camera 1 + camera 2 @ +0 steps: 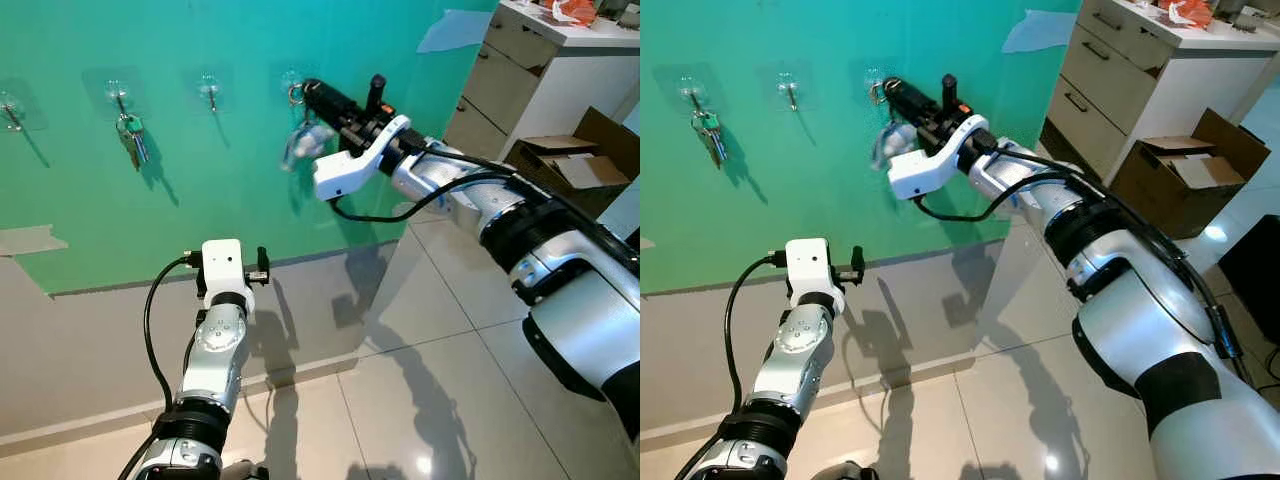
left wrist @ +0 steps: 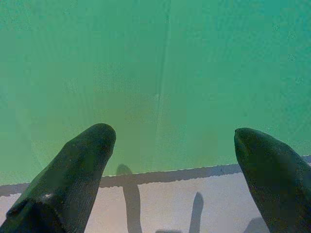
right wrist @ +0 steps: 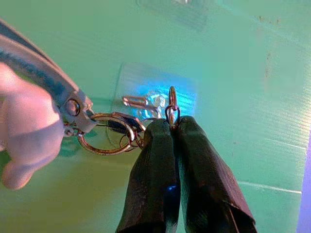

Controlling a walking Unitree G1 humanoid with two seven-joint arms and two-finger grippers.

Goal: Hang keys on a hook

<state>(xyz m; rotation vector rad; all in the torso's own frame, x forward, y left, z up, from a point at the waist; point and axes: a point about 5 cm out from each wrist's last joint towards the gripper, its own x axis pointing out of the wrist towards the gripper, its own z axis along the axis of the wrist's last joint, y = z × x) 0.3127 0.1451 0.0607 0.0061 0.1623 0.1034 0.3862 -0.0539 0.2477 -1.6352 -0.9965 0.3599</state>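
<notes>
Left eye view: the right claw [image 1: 303,92] is up at the green wall [image 1: 200,220], stretched toward twelve o'clock, its black tips pressed against the rightmost clear hook [image 1: 293,84]. The key bunch [image 1: 304,143] dangles just below the tips, pale and blurred, close to the wall. Over at ten o'clock a second set of keys [image 1: 131,132] with a green tag hangs on another hook, with two more hooks along the same row. The left claw [image 1: 262,268] sits just left of centre, in front of the grey strip under the green. A white drawer unit [image 1: 520,60] and a cardboard box [image 1: 580,160] stand on the tiled floor [image 1: 420,380] at two o'clock.

Right eye view: same scene, and the right claw [image 1: 888,88] is again tight on the ring at the hook, the key bunch [image 1: 892,140] swinging beneath it.

Left wrist view: the two black fingers [image 2: 73,174] of the left claw [image 2: 175,141] stand wide apart, gripping nothing, facing bare green wall with the grey band below.

Right wrist view: here's the close-up. The right claw [image 3: 173,122] is pinched narrow on a small metal ring [image 3: 172,104], right in front of the clear adhesive hook [image 3: 146,101]. A larger ring [image 3: 104,133] links on beside the fingers, carrying a pale fob [image 3: 29,131] out at nine o'clock. Whether the ring is over the hook's prong cannot be told.
</notes>
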